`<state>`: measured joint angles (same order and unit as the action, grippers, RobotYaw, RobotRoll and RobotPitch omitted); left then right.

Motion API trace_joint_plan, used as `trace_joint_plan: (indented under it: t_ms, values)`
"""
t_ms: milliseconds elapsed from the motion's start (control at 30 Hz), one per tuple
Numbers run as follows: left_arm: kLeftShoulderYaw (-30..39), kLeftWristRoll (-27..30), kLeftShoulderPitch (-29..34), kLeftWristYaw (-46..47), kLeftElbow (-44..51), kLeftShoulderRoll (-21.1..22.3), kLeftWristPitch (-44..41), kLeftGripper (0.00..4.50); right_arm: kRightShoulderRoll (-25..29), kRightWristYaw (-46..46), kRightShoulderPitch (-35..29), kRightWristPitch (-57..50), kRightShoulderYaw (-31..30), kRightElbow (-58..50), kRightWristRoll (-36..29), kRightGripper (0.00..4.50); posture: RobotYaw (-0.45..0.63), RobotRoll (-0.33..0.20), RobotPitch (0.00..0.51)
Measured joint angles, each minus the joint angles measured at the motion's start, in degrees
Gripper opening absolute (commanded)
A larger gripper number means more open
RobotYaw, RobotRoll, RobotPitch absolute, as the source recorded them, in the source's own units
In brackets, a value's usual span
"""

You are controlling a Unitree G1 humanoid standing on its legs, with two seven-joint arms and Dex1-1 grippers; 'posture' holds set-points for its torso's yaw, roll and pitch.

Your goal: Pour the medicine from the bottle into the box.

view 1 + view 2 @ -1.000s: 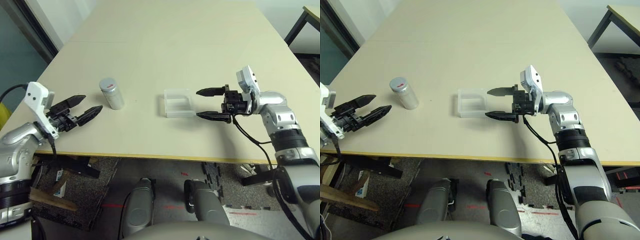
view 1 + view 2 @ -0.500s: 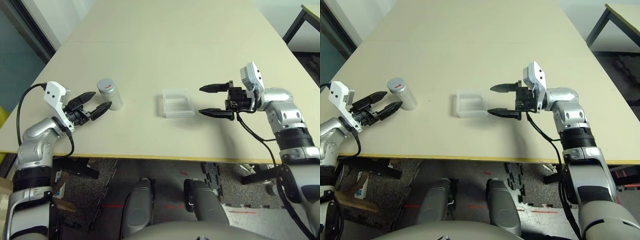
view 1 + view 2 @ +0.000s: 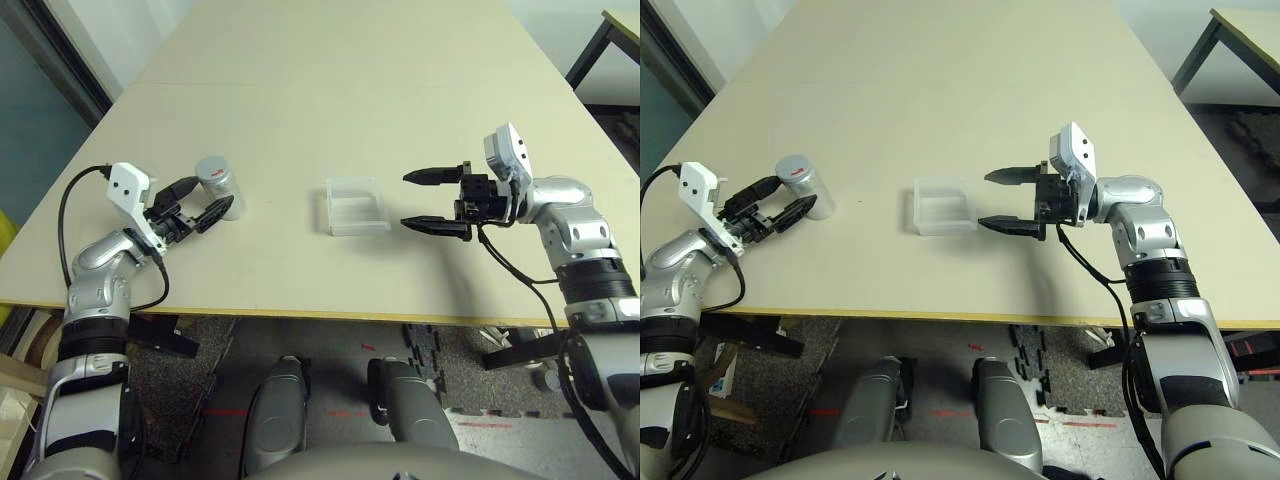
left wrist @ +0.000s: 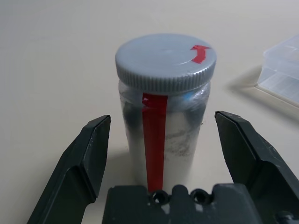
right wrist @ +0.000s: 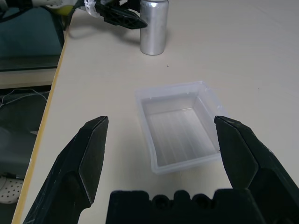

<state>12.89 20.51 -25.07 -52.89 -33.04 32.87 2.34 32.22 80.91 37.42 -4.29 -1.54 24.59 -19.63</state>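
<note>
On the table [image 3: 330, 90], toward its left side, the bottle [image 3: 219, 186] stands upright with its grey cap [image 4: 166, 60] on; the cap bears a red mark, and a red strip runs down the bottle's pale side. The left gripper [image 3: 195, 202] sits level with the bottle, its jaws spread wide, one black finger to either side of the bottle's body and neither touching it, as the left wrist view shows with a gap on both sides. The fingertips reach about to the bottle's near wall. Near the middle of the table lies the box [image 3: 356, 206], a shallow clear tray resting flat, open side up, well apart from the bottle. I cannot make out any medicine in the box or through the bottle's cloudy wall. The right gripper [image 3: 434, 200] hangs just beside the box on its right, pointing toward it, jaws likewise wide open and holding nothing; its tips stop short of the tray's rim. In the right wrist view the box lies between the two fingers [image 5: 88, 158] and beyond them, with the bottle and the left gripper farther off.
</note>
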Motion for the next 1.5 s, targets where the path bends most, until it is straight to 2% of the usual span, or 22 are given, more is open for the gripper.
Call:
trace_joint_plan:
  t_ms: [433,800,900,1000,1367,1500]
  values:
    - [-0.7,-2.5,-6.8,0.0,-10.5,-1.7,5.1,4.47,0.8,0.0,-0.7,-0.2,0.1,-0.7,-0.1,4.5,-0.04,0.0,0.124]
    - [-0.8,-3.7,-10.6,0.2,-15.6,-2.7,7.6,4.47,0.9,-0.7,-1.5,-0.1,0.3,-0.8,-0.1,4.5,-0.05,0.0,0.124]
    - [-0.8,-3.8,-11.1,0.2,-16.7,-2.7,7.9,3.88,0.9,-0.8,-1.6,0.0,0.3,-1.0,-0.1,4.5,-0.06,0.0,0.125]
    - [-0.8,-4.0,-11.4,0.2,-17.6,-2.9,8.0,2.78,0.9,-0.8,-1.8,0.2,0.3,-1.1,-0.2,4.5,-0.06,0.0,0.126]
    - [-0.8,-4.6,-12.3,-0.2,-19.2,-2.9,8.9,2.72,0.9,-1.3,-1.8,0.2,0.3,-1.2,-0.8,4.5,-0.06,0.0,0.122]
    - [-2.1,-4.3,-11.4,-3.7,-14.4,-3.1,4.9,2.72,0.9,-1.8,-1.7,-0.9,0.5,-1.5,-1.5,4.5,-0.06,0.0,0.119]
